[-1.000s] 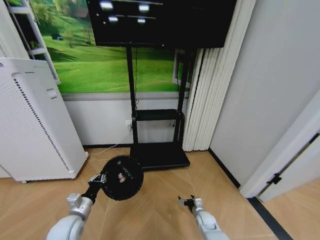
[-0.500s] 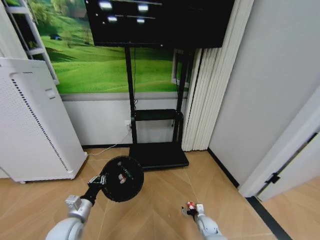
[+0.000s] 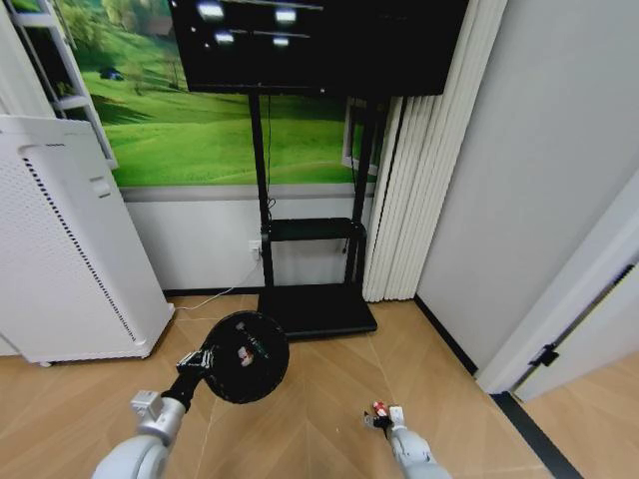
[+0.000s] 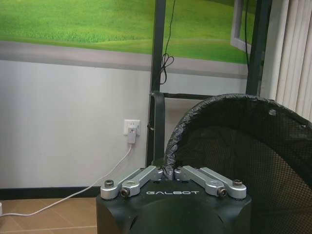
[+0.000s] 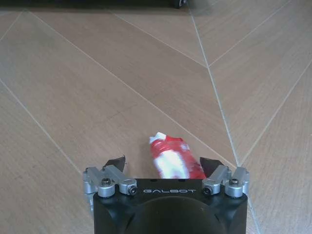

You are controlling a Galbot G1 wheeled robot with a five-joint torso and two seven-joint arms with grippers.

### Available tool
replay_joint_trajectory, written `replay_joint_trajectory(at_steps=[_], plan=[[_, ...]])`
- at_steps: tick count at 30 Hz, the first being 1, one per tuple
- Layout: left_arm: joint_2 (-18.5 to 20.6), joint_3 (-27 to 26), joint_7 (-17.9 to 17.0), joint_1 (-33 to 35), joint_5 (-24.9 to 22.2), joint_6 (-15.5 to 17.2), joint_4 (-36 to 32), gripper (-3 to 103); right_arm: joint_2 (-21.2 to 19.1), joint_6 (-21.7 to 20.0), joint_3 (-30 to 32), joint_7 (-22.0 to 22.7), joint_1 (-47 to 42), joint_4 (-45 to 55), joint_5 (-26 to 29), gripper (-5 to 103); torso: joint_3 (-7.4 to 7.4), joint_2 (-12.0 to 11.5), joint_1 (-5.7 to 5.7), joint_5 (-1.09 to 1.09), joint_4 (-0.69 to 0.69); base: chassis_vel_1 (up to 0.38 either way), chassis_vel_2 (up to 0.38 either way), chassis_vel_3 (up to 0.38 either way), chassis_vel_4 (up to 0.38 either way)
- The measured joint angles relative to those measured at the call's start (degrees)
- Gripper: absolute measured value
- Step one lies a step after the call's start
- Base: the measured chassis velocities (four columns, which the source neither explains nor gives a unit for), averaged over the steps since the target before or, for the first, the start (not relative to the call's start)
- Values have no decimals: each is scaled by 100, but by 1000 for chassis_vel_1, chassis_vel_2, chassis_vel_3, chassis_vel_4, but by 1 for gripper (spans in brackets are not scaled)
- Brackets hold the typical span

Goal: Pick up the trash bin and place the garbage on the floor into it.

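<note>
Right gripper (image 5: 163, 165) sits low over the floor (image 5: 97, 87), jaws spread wide with a red-and-white garbage piece (image 5: 173, 158) between the fingertips; bare parquet lies all around. Left gripper (image 3: 200, 359) is clamped on the rim of the trash bin (image 3: 245, 356), held well apart, near the TV stand base (image 3: 315, 311).

This looks like a furnished indoor room, perhaps a showroom or living space: light tan herringbone wooden floor (image 3: 329, 399), a large black screen on a black wheeled stand (image 3: 315, 45), a green meadow wall mural (image 3: 190, 125), a tall white perforated appliance (image 3: 70, 239), pale vertical blinds (image 3: 419, 170).
</note>
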Motion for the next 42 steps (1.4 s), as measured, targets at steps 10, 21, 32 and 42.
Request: replay_joint_trajectory(at_steps=[10, 21, 32, 42], plan=[[24, 45, 4, -67, -8, 6, 5, 3, -33, 194, -3, 16, 131, -344, -9, 56, 0, 0, 0, -1, 0, 0, 0, 0, 0], [29, 38, -15, -81, -11, 21, 2, 3, -12, 349, 8, 171, 34, -222, -48, 40, 0, 1, 0, 2, 0, 0, 0, 0, 0], [-53, 8, -98, -139, 9, 20, 206, 3, -24, 250, 363, 169, -341, 921, 231, 38, 0, 2, 0, 0, 0, 0, 0, 0, 0], [-259, 647, -301, -1060, 59, -86, 1969, 3, 20, -361, 493, 141, -1232, 4939, 1658, 34, 0, 0, 0, -1, 1, 0, 0, 0, 0]])
